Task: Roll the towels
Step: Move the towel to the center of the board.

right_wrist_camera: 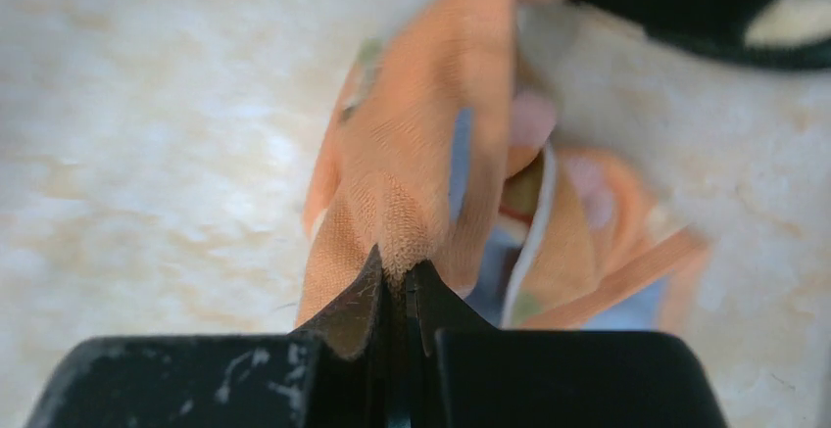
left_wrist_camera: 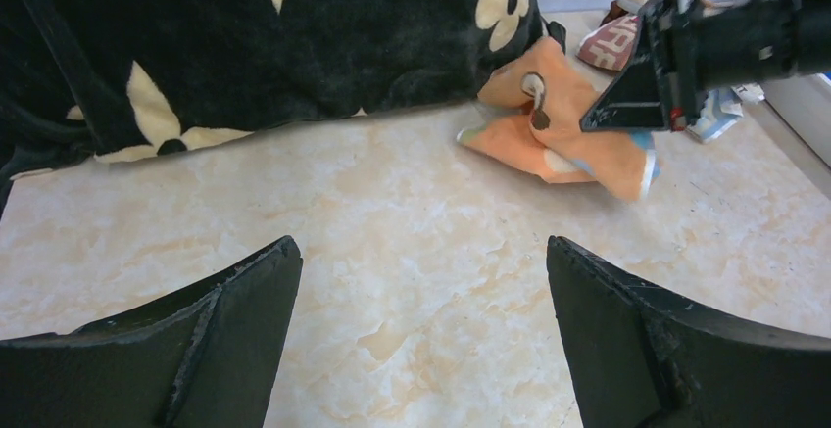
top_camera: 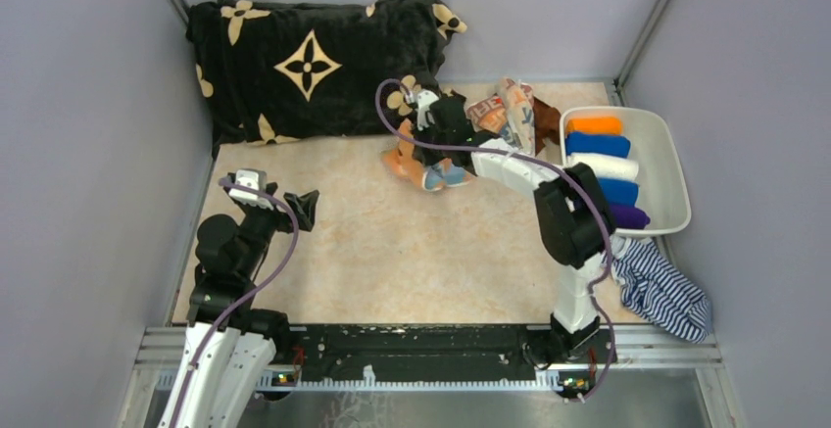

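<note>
An orange-peach printed cloth towel [left_wrist_camera: 534,149] lies crumpled, one fold pinched up by the right gripper [right_wrist_camera: 397,276]. A pale red-marked towel [top_camera: 505,105] and a plain brown towel [top_camera: 546,115] are bunched beside a white tray [top_camera: 659,168], in which five plain-coloured rolls [top_camera: 605,166] are lined up.

Tabletop [top_camera: 392,252]: we see a pale beige, marbled surface closed in by grey panels [top_camera: 88,154] on three sides
Far left: a black blanket [top_camera: 304,66] with beige flowers lies bunched up and fills that corner
Far middle: the orange-peach towel [top_camera: 400,162] lies crumpled just beside the blanket's right end, with one fold raised off the surface
Right side: a white bin [top_camera: 676,178] stands lengthwise along the edge
Far right: we make out a pale printed towel [top_camera: 516,105] with red marks and a brown towel [top_camera: 545,115] heaped together, right by the bin's far end
Near right: a navy-and-white striped cloth [top_camera: 666,296] lies crumpled just beside the bin's near end; we cannot tell whether it overhangs the edge
</note>
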Controlling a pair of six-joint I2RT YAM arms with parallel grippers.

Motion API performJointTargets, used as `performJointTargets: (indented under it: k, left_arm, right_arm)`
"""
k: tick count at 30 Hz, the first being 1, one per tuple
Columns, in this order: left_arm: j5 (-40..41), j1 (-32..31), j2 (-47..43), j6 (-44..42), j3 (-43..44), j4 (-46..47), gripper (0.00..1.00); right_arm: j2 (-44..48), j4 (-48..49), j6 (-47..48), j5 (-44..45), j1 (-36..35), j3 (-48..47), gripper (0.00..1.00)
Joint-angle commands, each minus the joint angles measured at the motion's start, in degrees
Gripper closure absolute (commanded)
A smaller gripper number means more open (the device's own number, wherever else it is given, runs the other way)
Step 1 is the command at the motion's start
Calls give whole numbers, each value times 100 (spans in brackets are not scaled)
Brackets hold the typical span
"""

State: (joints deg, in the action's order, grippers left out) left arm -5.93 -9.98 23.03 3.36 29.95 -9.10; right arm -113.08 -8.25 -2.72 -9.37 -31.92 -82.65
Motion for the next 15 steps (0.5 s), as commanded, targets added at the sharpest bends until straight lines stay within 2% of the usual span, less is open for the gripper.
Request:
performJointTargets:
  k: [1,5,12,13,15]
  left_arm:
    - [-227,-13,-38,10,36,8,0]
    - [-381,-13,0,115,75,22,1]
    - [-930,-13,299,442,247,-27,2]
    - [-1022,-13,358,488,282,-46,2]
    - [-1216,-13,511,603,328,-81,2]
  right_arm:
    - [1431,180,-87,-89,-476,-156,100]
    - [2238,-2,-358,184,-658,-40,100]
    - [3263,-165,-624,1078,-1015,960,100]
    - [3315,-168,-707,1044,-1045,1101,96]
    - [3258,-202,-807,875,-1156,1310,81]
